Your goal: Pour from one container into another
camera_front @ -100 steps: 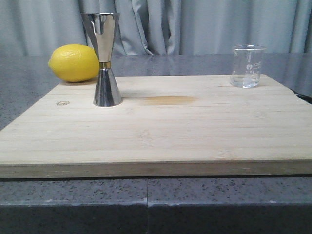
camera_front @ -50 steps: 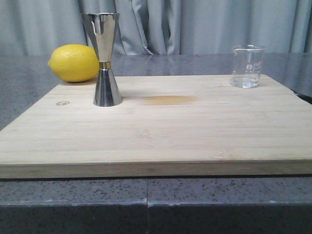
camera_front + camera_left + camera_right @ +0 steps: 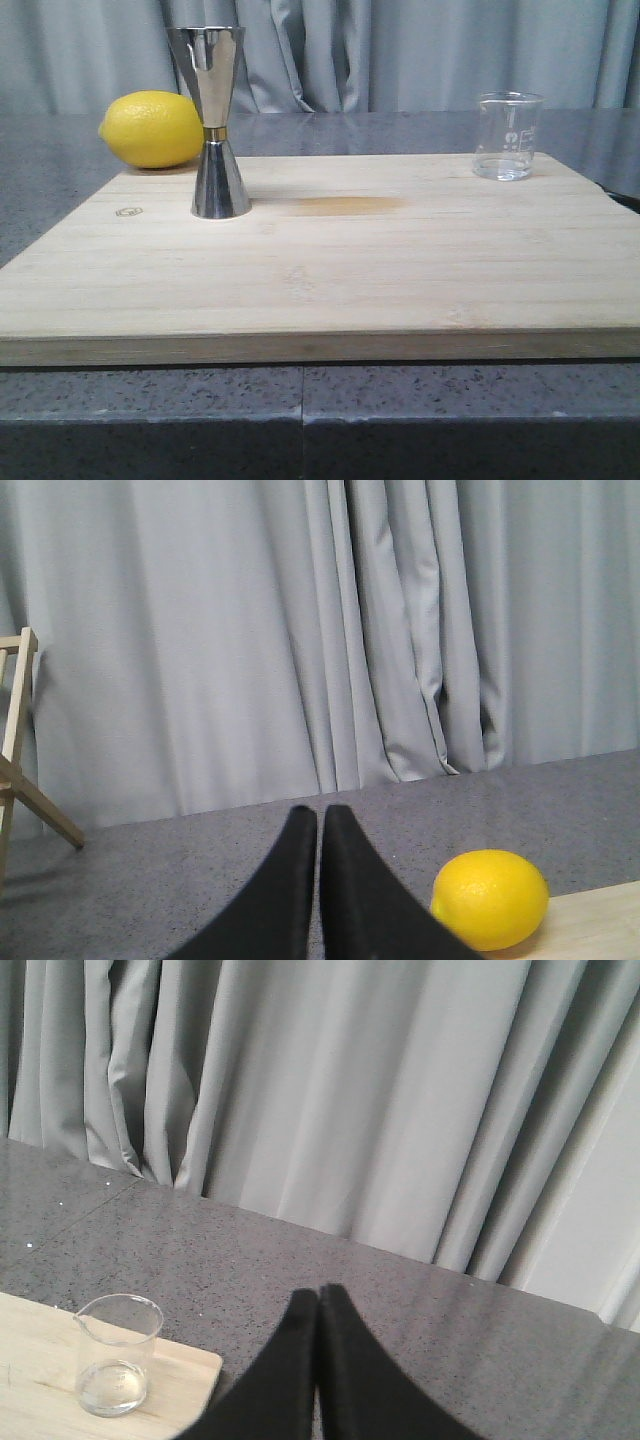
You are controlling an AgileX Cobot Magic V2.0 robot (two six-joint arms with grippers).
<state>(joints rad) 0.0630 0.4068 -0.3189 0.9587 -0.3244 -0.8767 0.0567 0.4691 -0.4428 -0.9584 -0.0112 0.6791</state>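
Reaching for the small clear glass beaker (image 3: 508, 136) at the pale wooden board's (image 3: 330, 270) far right corner, the right gripper (image 3: 319, 1295), fingers pressed together like the left gripper's (image 3: 319, 815), should, I reckon, open first and grip low, well apart from the tall steel hourglass jigger (image 3: 215, 122).

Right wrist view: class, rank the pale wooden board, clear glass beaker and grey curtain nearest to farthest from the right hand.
1. Pale wooden board: corner beside the right hand.
2. Clear glass beaker: on that board, farther off.
3. Grey curtain: backdrop beyond the counter.
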